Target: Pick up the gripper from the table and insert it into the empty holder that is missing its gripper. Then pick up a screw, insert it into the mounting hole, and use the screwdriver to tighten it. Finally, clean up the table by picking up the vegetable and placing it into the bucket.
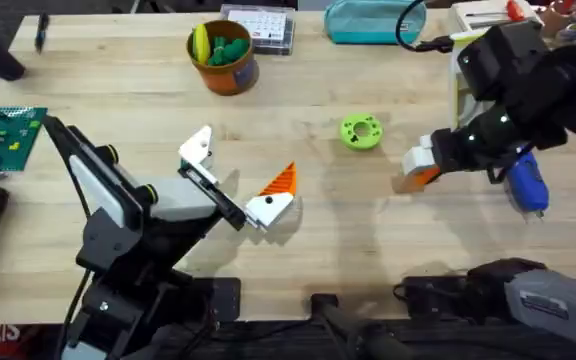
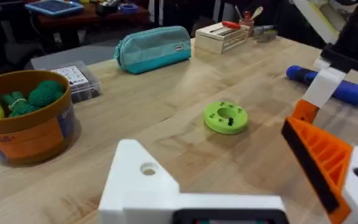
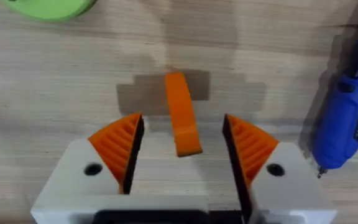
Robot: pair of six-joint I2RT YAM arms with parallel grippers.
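Wooden butcher-block tabletop [image 1: 368,230] carries the scene. Right hand [image 3: 180,149], spread wide, straddles the gripper [image 3: 182,115], a small orange-tipped wedge lying untouched between its ribbed pads [image 3: 120,146]. Blue screwdriver [image 3: 347,121] lies just beside. Left hand [image 1: 238,180] is open, one side missing its finger piece.

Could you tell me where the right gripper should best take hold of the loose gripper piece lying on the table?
Probably across its long flat sides, from straight above. The gripper piece lies on the table as a narrow orange strip pointing away between the right gripper's open fingers, so closing would pinch its two sides. The screwdriver lies clear of it.
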